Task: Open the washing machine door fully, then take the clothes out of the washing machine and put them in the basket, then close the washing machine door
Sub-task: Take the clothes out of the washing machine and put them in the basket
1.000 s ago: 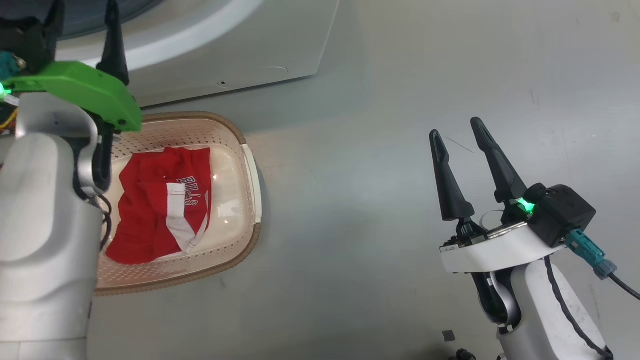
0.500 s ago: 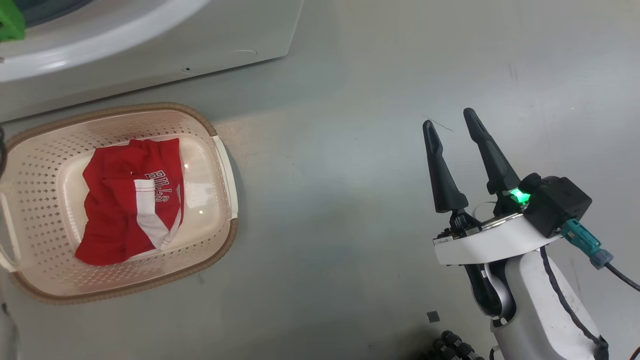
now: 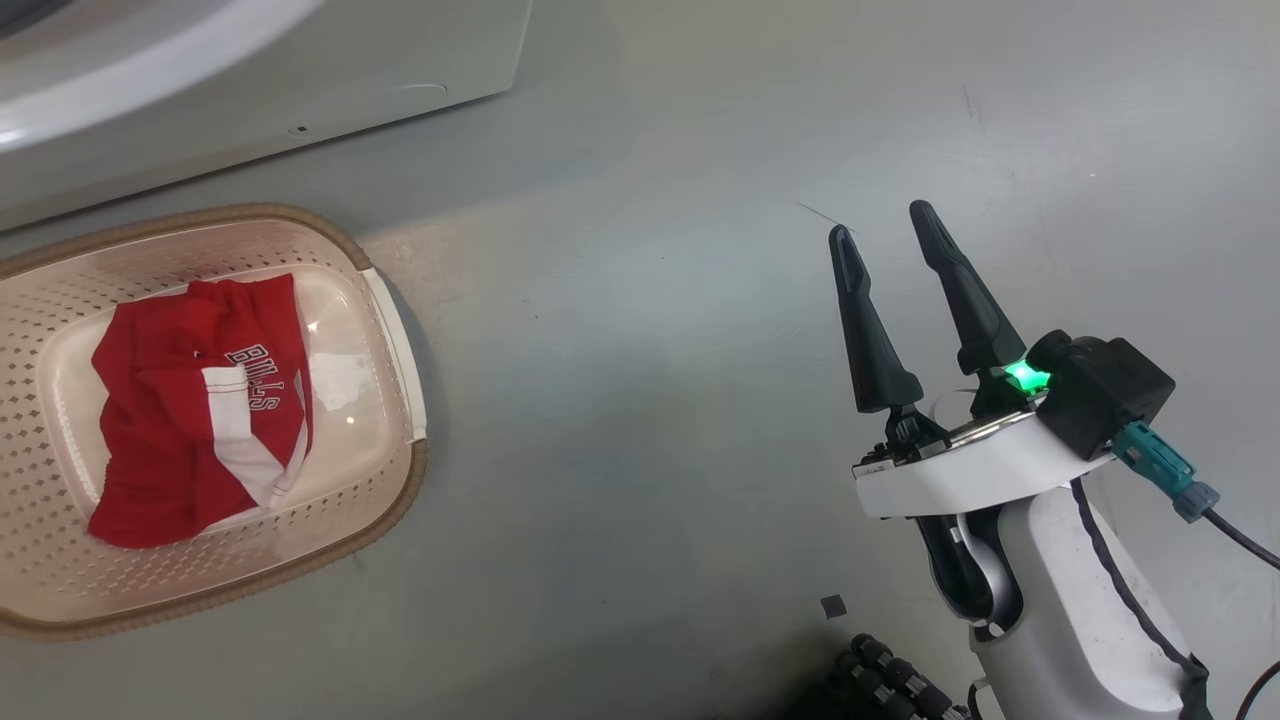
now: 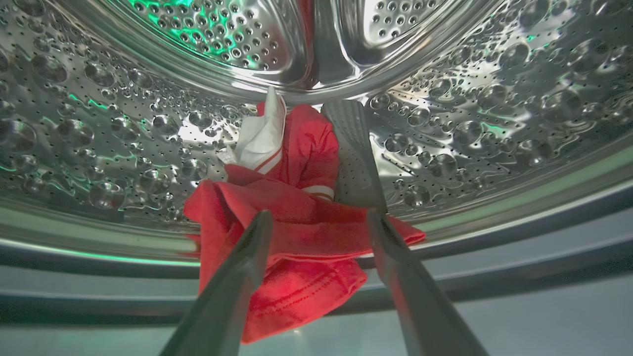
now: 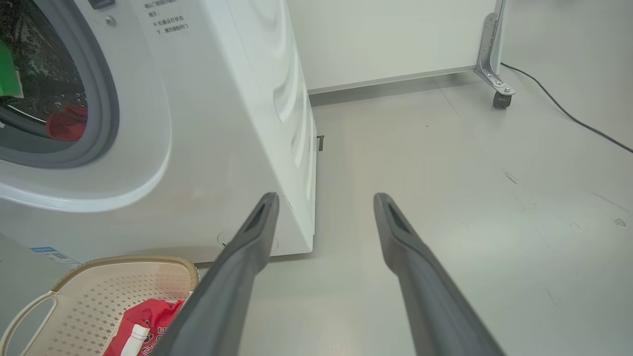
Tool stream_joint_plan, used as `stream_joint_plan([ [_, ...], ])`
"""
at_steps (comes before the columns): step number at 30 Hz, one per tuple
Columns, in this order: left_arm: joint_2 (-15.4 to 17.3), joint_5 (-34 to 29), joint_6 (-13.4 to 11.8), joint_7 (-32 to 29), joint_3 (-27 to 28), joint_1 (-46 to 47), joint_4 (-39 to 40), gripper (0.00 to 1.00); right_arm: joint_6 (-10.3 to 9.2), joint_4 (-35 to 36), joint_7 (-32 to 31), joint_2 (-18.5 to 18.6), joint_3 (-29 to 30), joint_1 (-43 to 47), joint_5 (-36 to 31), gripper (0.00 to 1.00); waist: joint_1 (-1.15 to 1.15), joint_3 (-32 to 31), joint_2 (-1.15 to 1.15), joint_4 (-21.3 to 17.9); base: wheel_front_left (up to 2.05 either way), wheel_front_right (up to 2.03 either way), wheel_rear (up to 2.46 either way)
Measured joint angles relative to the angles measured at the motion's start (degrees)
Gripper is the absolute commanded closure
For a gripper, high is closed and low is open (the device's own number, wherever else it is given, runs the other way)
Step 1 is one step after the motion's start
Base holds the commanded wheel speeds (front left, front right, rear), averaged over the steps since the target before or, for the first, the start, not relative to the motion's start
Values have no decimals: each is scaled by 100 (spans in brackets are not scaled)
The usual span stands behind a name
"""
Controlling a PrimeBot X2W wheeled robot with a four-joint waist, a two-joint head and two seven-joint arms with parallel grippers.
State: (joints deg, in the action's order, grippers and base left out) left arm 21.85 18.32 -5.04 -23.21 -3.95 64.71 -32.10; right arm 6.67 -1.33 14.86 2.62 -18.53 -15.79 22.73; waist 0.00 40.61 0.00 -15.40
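Note:
The washing machine [image 5: 222,123] is a white box with its mouth uncovered; its door is out of view. Inside the steel drum [image 4: 470,99], a red and white garment [image 4: 296,232] lies at the front and droops over the grey gasket [image 4: 494,232]. My left gripper [image 4: 317,217] is open, one finger on each side of that garment. A second red "BULLS" garment [image 3: 200,410] lies crumpled in the cream basket [image 3: 395,330] on the floor in front of the machine. My right gripper [image 3: 882,220] is open and holds nothing, over bare floor well to the right of the basket.
Grey floor [image 3: 640,350] stretches between the basket and my right arm. A white panel on a castor [image 5: 499,99] stands behind the machine, with a black cable [image 5: 568,113] on the floor. A small dark square [image 3: 832,606] lies near my base.
The head camera has turned, so the basket and machine slid left in its picture. My left arm, above the basket a second ago, has left that picture. The right gripper stays open.

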Motion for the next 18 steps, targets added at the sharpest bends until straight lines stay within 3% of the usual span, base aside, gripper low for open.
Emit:
stream_joint_plan([
  [17, 232, -145, -92, -800, 100, 258, -565, 0, 30, -21, 0, -1, 24, -169, 146, 0, 0, 170, 0, -100, 0, 0, 0],
  [18, 231, -144, -101, -800, 108, 279, -572, 17, 30, -3, 0, -1, 24, -170, 147, 0, 0, 176, 0, -99, 0, 0, 0],
])
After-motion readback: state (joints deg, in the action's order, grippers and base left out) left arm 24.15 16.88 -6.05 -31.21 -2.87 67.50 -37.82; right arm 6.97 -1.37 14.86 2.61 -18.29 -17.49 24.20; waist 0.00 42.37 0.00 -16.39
